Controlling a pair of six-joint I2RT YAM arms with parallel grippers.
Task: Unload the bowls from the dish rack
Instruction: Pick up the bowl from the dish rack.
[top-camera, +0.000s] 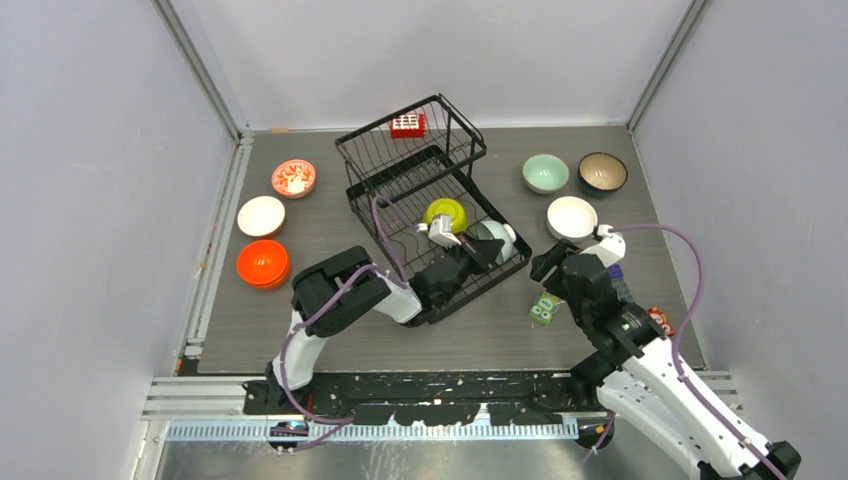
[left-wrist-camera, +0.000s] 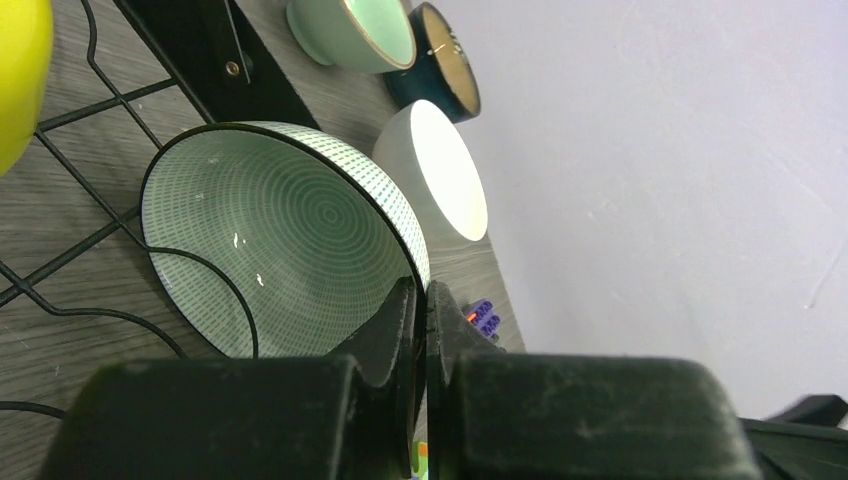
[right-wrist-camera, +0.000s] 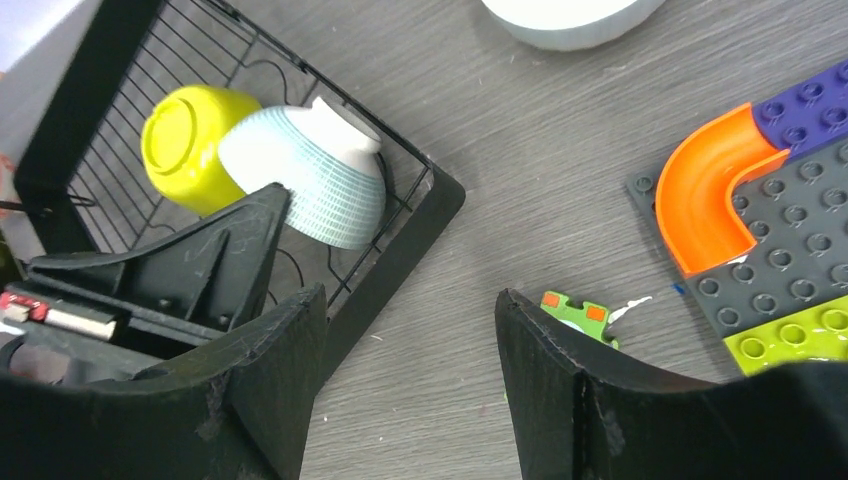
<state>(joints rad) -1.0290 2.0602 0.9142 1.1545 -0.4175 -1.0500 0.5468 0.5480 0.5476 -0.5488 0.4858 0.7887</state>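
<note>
The left gripper (left-wrist-camera: 420, 300) was clamped on the rim of the mint-patterned bowl (left-wrist-camera: 280, 235). That bowl stood on edge in the dish rack's (right-wrist-camera: 395, 255) near right corner, beside a lime-yellow bowl (top-camera: 445, 213). The right gripper (right-wrist-camera: 410, 330) hovered open over the table (right-wrist-camera: 520, 150), just right of the rack.

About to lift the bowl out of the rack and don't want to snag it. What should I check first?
1. Left hand shut on patterned bowl's rim: ok.
2. Bowl free of rack wires: not ok, a wire crosses its face.
3. Yellow bowl apart from it: cannot tell, very close.
4. Right hand open, outside the rack: ok.
5. Bare table left of rack for set-down: ok.
</note>
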